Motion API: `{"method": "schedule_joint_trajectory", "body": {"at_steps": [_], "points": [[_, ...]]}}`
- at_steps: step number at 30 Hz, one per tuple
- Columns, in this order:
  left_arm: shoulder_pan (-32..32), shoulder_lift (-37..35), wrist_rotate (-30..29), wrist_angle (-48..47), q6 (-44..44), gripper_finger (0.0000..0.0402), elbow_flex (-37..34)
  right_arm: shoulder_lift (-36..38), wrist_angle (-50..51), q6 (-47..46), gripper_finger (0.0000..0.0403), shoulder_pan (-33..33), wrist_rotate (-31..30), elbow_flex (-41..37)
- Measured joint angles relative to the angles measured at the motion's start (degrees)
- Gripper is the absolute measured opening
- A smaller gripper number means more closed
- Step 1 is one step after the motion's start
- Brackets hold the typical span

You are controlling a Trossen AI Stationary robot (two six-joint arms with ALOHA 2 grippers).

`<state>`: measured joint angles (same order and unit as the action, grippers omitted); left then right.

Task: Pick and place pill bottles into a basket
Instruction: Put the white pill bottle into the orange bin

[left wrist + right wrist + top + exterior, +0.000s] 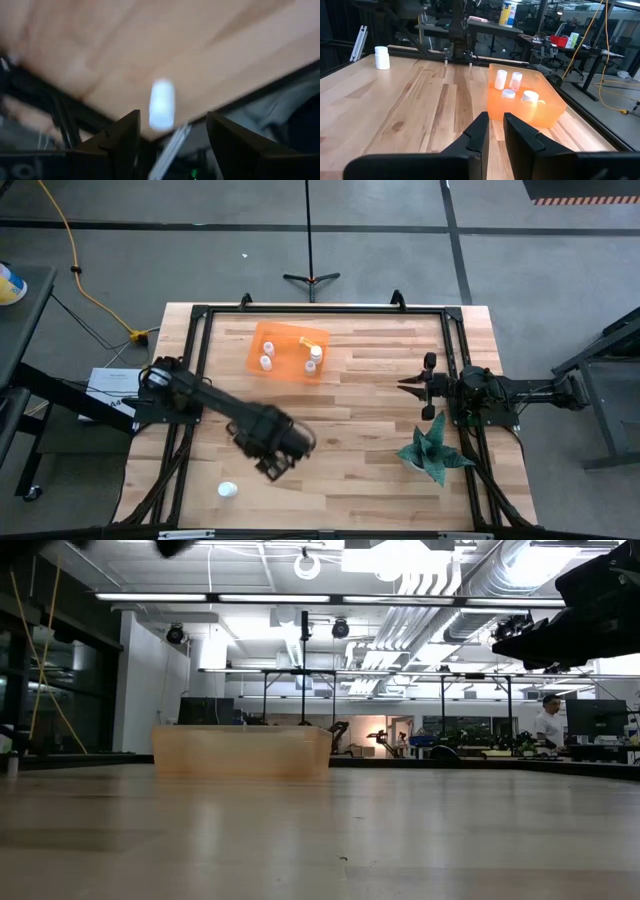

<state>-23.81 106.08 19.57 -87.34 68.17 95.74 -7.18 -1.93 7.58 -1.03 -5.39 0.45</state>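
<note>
The orange tray (285, 352) stands at the table's far middle and holds several small white-capped pill bottles (315, 352); it also shows in the right wrist view (540, 107) and the low view (240, 752). One more pill bottle (228, 490) stands alone near the table's front left; it shows blurred in the left wrist view (162, 104) and far off in the right wrist view (382, 57). My left gripper (273, 469) is open and empty, raised above the table a little to the right of that bottle. My right gripper (410, 383) is shut and empty at the table's right side.
A spiky green plant (435, 450) stands at the table's front right, close to my right arm. A black frame (200, 315) runs around the table's edges. Bare wood lies between the tray and the lone bottle.
</note>
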Motion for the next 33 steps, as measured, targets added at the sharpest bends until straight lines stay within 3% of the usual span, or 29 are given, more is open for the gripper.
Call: {"method": "schedule_joint_trajectory", "body": {"at_steps": [6,15,30,33], "points": [[-4.6,0.0,10.3,1.1,-2.8,0.0262,-6.5,0.0,-0.3,0.1,0.0051,0.0,0.0,0.0],[-4.7,0.0,25.1,6.4,1.5,0.0262,-19.2,0.0,-1.4,1.9,0.0048,0.0,-0.1,0.0],[-6.3,0.0,24.6,20.5,5.7,0.0262,-21.9,0.0,-3.0,4.5,0.0047,0.0,0.0,0.0],[-6.4,0.0,24.2,19.8,5.9,0.0262,-21.9,0.0,-3.0,4.5,0.0049,0.0,0.0,0.0]]}}
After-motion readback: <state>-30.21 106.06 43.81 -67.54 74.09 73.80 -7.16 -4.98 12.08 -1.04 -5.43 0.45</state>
